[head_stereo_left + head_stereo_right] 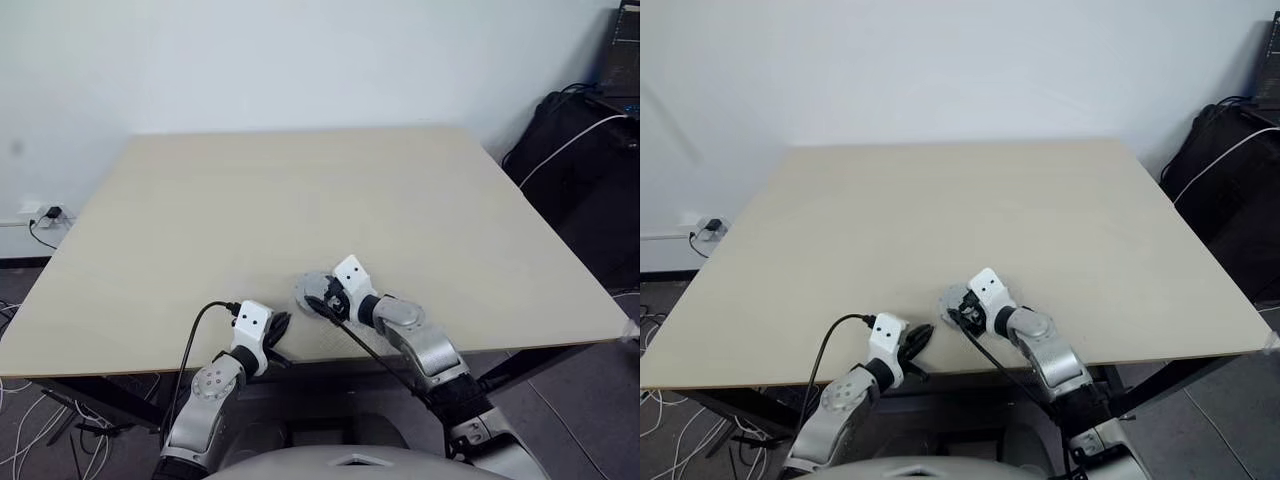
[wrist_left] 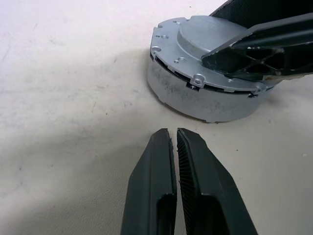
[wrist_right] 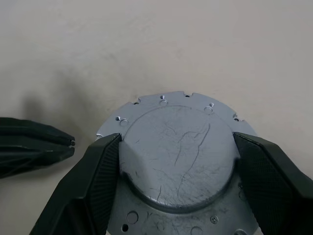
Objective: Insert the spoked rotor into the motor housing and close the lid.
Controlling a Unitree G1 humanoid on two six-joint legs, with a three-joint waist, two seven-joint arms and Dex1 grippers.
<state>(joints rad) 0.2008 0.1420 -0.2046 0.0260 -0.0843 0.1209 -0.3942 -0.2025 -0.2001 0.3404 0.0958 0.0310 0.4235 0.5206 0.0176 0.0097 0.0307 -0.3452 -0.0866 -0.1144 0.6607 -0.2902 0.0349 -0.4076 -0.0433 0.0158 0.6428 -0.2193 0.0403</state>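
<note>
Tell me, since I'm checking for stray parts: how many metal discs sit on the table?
1: the lid, near the table front edge, between the right gripper fingers.

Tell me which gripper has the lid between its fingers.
The right gripper: its fingers straddle the lid's raised smooth centre. The left gripper is shut, short of the assembly's side.

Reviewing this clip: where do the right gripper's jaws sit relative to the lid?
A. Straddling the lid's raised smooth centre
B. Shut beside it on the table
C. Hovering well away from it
A: the right gripper has one jaw on each side of the lid's raised smooth centre.
</note>
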